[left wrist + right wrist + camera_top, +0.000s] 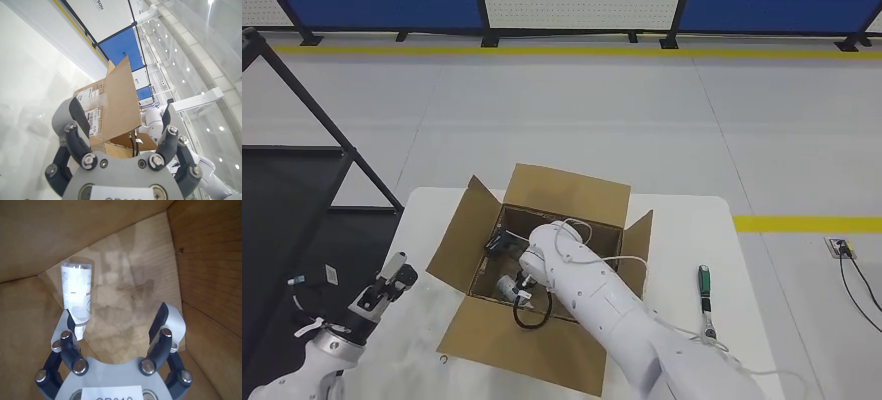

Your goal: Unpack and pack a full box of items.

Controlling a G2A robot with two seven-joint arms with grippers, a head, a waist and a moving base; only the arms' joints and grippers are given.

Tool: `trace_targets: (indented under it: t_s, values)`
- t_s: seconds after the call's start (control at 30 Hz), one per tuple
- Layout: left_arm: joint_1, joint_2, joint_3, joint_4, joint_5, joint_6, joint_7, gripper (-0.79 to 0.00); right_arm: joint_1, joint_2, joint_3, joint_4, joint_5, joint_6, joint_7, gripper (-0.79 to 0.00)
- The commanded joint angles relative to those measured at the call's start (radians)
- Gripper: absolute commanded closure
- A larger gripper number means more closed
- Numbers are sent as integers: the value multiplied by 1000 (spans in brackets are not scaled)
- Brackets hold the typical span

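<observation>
My right claw is down inside the open cardboard box, near its floor, with brown walls on all sides. Its fingers stand wide apart and grip nothing. A white bottle with a white cap lies on its side on the box floor. One end of it is tucked against the inner face of one finger, and the other finger sits well apart from it. I cannot tell whether the bottle actually touches that pad.

From above, the box stands on the white desk with all four flaps folded outward, and my right arm leans over its near edge into the opening.

My left claw hangs outside the box, off its left side and near the desk's edge, pointing toward the labelled outer wall and one raised flap. Its fingers are spread apart and hold nothing.

A green-handled tool lies on the desk to the right of the box, well apart from it.
</observation>
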Motion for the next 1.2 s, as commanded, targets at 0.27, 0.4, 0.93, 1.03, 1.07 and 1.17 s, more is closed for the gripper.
trace_targets:
  t_s: [0.27, 0.4, 0.93, 1.03, 1.07, 1.17]
  values:
    - [0, 5, -5, 7, -3, -1, -7, -785, -21, -6, 22, -2, 13, -49, -45, -785]
    - [1, 8, -11, 8, -9, 0, -10, -785, -30, -18, 18, -2, -4, -35, -29, -785]
    - [2, 15, -22, 7, -30, 1, -19, -785, -22, -28, 23, 25, -28, 96, 23, -785]
    - [4, 17, -23, 7, -34, -1, -24, -785, -14, -27, 27, 33, -32, 147, 17, -785]
    - [6, 17, -23, 7, -34, -2, -26, -785, -11, -26, 30, 36, -33, 169, 11, -785]
    - [8, 19, -24, 7, -35, -4, -28, -785, -9, -25, 39, 38, -28, 214, -13, -785]
